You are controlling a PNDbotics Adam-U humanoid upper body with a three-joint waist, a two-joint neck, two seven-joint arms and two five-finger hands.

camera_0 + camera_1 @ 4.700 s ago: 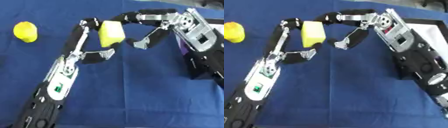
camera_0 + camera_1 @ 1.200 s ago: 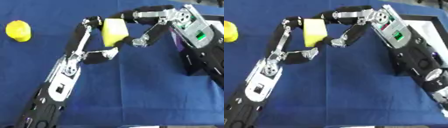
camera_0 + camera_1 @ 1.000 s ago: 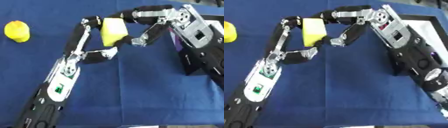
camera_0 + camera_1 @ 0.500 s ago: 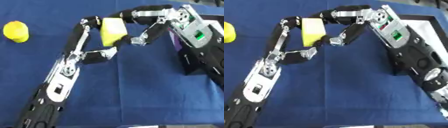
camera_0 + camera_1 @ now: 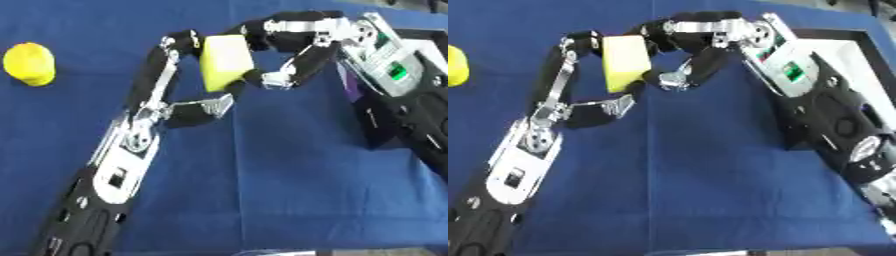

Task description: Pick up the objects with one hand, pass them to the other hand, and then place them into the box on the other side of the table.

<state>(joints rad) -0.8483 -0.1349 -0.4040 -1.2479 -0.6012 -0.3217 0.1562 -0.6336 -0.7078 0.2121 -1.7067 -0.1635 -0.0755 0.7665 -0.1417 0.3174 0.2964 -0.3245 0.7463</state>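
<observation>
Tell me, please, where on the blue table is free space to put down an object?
The near blue cloth between both forearms is bare. So is the stretch between the yellow fruit and left hand. It is crowded around the yellow block, right hand and box.

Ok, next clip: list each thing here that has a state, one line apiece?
Yellow block: off the table, upright, held between both hands.
Left hand: fingers on the block's left side.
Right hand: curled round the block's right side.
Yellow round object: resting on the blue tablecloth, untouched.
Black box: open-topped.
</observation>
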